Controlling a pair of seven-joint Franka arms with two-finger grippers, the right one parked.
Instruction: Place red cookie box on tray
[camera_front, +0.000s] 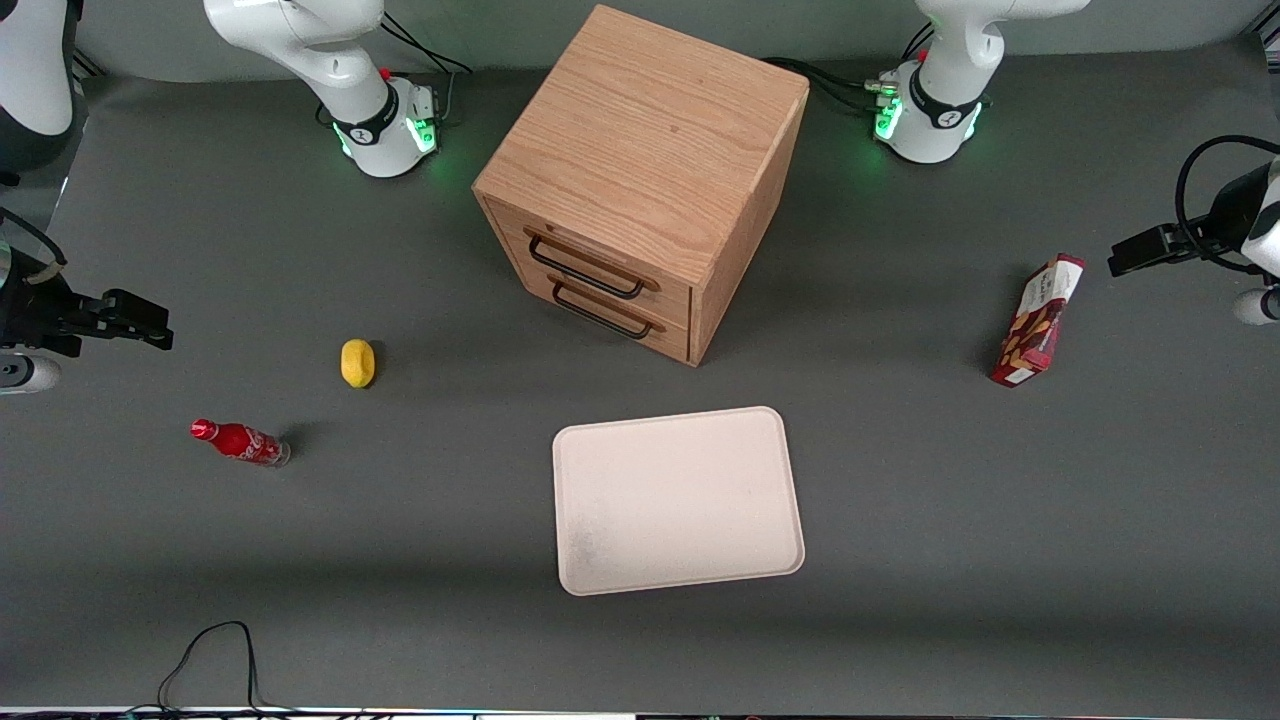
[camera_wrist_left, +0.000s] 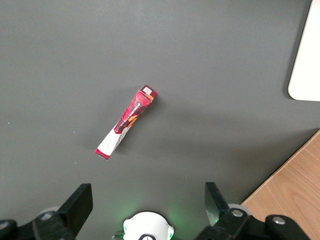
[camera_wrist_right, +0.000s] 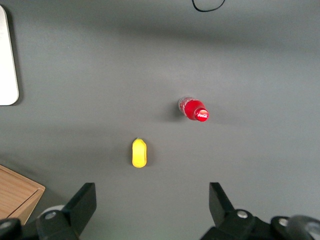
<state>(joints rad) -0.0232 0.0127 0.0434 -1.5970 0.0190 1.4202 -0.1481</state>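
Red cookie box (camera_front: 1038, 320) stands on its long narrow edge on the grey table (camera_front: 950, 520), toward the working arm's end, untouched and well apart from everything else. In the left wrist view the box (camera_wrist_left: 126, 122) shows its thin side, with bare table all round it.

The gripper (camera_front: 1150, 248) hangs above the table near the box, a little farther from the front camera, and touches nothing; its 2 fingers (camera_wrist_left: 77, 204) are spread wide with only air between them.

The tray (camera_front: 678, 500) lies flat near the middle of the table, nearer to the front camera than the wooden cabinet (camera_front: 645, 175), and holds nothing. Between box and tray runs plain grey surface — no object sits in that stretch. The cabinet, with 2 closed drawers (camera_front: 600, 290) and dark handles, stands close to the tray's edge but off that stretch.

A yellow lemon-shaped object (camera_front: 357, 362) and a small red soda bottle (camera_front: 240, 442) sit toward the parked arm's end, well apart from the tray. A black cable (camera_front: 210, 655) loops at the table edge nearest the front camera.
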